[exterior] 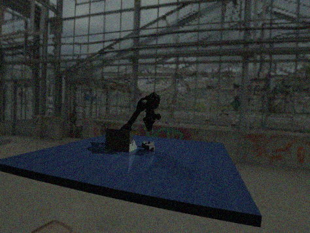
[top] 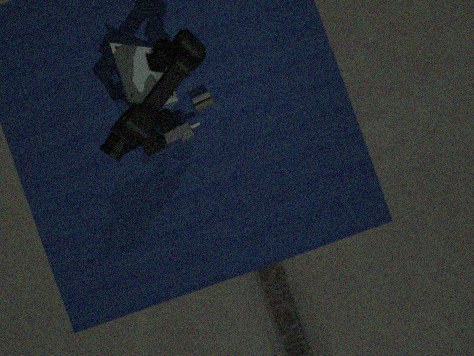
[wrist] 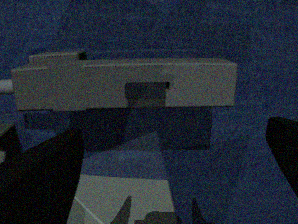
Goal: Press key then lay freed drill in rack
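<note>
The pale grey housing (top: 176, 134) (wrist: 200, 82) is a long block on the blue mat. The drill (top: 196, 125) (wrist: 5, 86) shows only as a pale rod at its left end in the wrist view; the rest is hidden inside. A dark recess (wrist: 145, 91) is in the housing's face; I cannot tell how the key stands there. My gripper (wrist: 177, 133) (exterior: 148, 130) is open and empty, above the housing, with its fingers wide apart. A small slotted block (top: 202, 100), seemingly the rack, stands close beside the housing; its edge shows at the wrist view's left.
The arm's box-shaped base (exterior: 118, 140) stands close to the housing. One face of it is brightly lit. The arm (top: 167, 85) covers part of the space around the housing in the top view. The blue mat (top: 250, 200) (exterior: 183, 177) ends in a raised edge. The light is dim.
</note>
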